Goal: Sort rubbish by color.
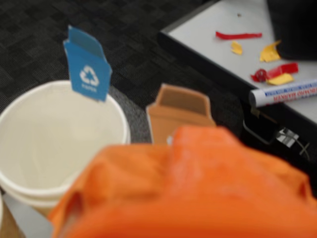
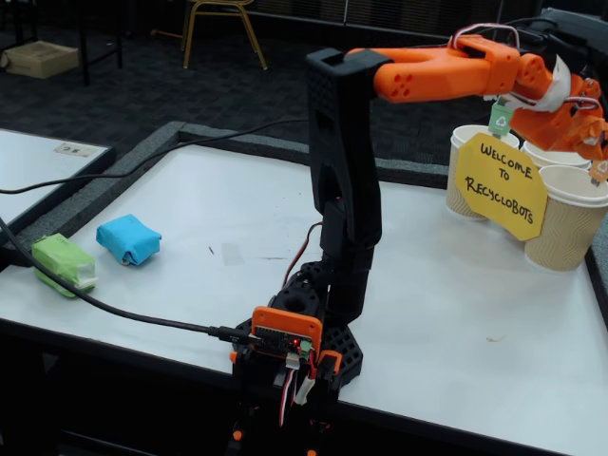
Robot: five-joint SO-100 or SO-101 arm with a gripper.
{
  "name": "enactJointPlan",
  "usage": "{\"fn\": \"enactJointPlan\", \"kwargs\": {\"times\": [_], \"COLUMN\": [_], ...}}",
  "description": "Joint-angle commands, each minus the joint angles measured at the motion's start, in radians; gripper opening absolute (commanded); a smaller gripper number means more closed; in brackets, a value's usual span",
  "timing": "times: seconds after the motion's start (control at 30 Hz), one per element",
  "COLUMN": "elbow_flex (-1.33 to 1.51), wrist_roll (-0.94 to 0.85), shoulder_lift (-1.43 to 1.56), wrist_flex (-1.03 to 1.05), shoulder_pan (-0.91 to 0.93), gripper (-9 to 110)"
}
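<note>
With the end effector clamped on the orange lump, centre it over the orange-tagged cup before letting go.

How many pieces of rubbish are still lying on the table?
2: the light blue lump and the light green lump, near the table's left edge in the fixed view.

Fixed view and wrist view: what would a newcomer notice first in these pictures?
In the fixed view, the orange arm reaches to the far right, its gripper over the paper cups behind a yellow sign. At the table's left edge lie the blue lump and the green lump, close together. In the wrist view, a blurred orange lump fills the foreground beside an empty cup with a blue recycling tag.
</note>
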Motion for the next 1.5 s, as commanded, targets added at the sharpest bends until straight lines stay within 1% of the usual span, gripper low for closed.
{"fn": "enactJointPlan", "kwargs": {"times": [0.0, 0.37, 0.57, 0.87, 1.47], "elbow_flex": [-0.184, -0.195, -0.184, -0.150, -0.156], "wrist_roll": [-0.014, -0.014, -0.014, -0.014, -0.014], "shoulder_lift": [0.003, -0.023, -0.021, -0.021, -0.014], "wrist_flex": [-0.043, -0.032, -0.012, -0.017, -0.017], "shoulder_pan": [0.032, 0.031, 0.028, 0.018, -0.008], "gripper": [2, 3, 9, 15, 14]}}
